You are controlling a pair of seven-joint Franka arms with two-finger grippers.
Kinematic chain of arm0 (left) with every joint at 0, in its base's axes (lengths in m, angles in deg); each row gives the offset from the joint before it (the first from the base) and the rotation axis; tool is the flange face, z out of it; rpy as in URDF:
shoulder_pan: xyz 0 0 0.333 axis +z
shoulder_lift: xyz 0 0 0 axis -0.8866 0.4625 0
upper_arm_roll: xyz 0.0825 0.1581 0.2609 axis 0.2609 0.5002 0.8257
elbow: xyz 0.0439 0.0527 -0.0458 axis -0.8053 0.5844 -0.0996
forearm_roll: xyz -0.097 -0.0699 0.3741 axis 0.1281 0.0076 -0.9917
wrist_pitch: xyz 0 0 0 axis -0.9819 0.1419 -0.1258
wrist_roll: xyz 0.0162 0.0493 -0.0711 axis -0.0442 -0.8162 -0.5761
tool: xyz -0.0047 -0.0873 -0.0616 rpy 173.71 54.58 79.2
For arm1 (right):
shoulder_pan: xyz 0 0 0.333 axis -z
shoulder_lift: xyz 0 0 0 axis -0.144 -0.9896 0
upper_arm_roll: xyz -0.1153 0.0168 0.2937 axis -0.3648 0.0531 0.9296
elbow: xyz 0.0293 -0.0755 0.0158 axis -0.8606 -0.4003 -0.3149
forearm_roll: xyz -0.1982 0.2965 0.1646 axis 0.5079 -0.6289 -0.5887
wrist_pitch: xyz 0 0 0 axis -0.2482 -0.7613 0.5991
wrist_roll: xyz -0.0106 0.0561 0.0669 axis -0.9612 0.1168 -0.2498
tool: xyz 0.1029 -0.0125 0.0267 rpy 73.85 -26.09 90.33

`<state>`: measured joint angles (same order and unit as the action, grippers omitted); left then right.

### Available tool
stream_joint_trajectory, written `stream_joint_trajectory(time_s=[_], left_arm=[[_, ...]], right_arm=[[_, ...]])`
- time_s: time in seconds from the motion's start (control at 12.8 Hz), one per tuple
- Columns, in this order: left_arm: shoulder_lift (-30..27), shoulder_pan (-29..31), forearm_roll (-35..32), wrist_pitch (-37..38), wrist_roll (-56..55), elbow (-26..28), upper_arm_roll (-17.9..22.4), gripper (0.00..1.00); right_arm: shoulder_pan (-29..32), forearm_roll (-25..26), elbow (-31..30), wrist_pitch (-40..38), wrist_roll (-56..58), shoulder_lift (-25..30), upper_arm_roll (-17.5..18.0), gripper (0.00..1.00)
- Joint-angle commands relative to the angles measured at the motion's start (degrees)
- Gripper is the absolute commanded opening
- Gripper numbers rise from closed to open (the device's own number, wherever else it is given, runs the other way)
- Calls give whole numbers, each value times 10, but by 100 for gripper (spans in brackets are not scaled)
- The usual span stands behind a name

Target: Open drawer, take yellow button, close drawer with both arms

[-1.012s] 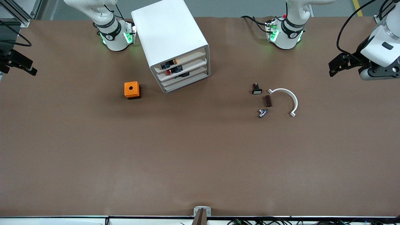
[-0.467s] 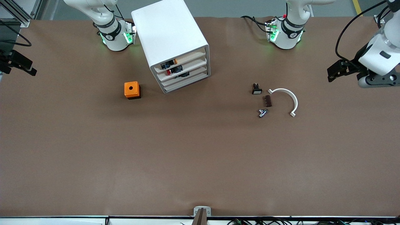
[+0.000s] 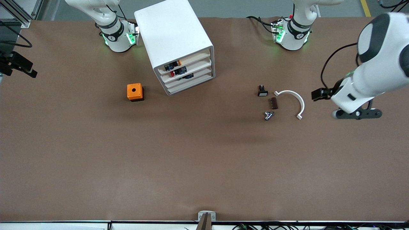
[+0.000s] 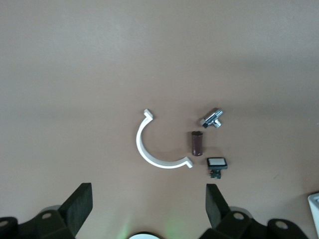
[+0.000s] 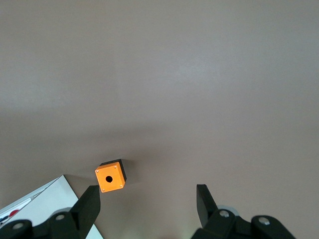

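Observation:
The white cabinet (image 3: 174, 35) stands between the arms' bases. Its uppermost drawer (image 3: 191, 60) sits shut, flush with the three lower drawers. The button (image 3: 174, 65), with orange cap, black middle and blue base, shows in the slot above that drawer's front. My left gripper (image 3: 317, 95) is open and empty over bare table beside the white arc; in the left wrist view (image 4: 148, 206) its fingers stand wide apart. My right gripper (image 3: 19, 66) hangs at the right arm's end of the table, open and empty in the right wrist view (image 5: 147, 205).
An orange cube with a hole (image 3: 134, 91) sits beside the cabinet and shows in the right wrist view (image 5: 110, 178). A white arc (image 3: 295, 99), a brown cylinder (image 3: 274, 103), a metal fitting (image 3: 268, 115) and a small white-faced switch (image 3: 262, 91) lie together. A red-capped switch (image 3: 173, 73) is in the second drawer.
The left arm has swung in from the table's end and lower in the front view, bringing its gripper close to the white arc. The right arm has not moved.

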<state>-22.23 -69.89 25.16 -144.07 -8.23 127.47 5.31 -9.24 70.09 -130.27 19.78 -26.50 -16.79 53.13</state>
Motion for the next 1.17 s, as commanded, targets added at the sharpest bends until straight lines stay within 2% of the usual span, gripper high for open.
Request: stream_joint_trajectory(time_s=[0.0,0.16,0.47,0.7,0.78,0.93,1.01,1.09], left_arm=[[49,-45,-1,9,-87,-40,-4,100],[82,-73,10,5,-177,-51,-6,100],[135,-122,103,-39,-355,-52,-5,100],[160,-166,139,-65,-497,-53,-6,100],[166,-178,160,-68,-530,-52,-6,100],[179,-196,187,-68,-622,-52,-6,100],[185,-209,197,-68,-674,-52,-6,100],[194,-227,211,-68,-739,-52,-6,100]], right_arm=[[13,0,-2,-4,4,6,9,100],[13,0,-2,-4,5,6,9,100],[14,0,-2,-3,4,6,9,100],[19,-8,-2,-1,5,5,9,100],[19,-8,-2,-1,5,5,9,98],[18,-8,-2,-4,5,5,10,72],[18,-8,-2,-4,6,5,10,70],[19,-8,-2,-4,6,4,10,77]])
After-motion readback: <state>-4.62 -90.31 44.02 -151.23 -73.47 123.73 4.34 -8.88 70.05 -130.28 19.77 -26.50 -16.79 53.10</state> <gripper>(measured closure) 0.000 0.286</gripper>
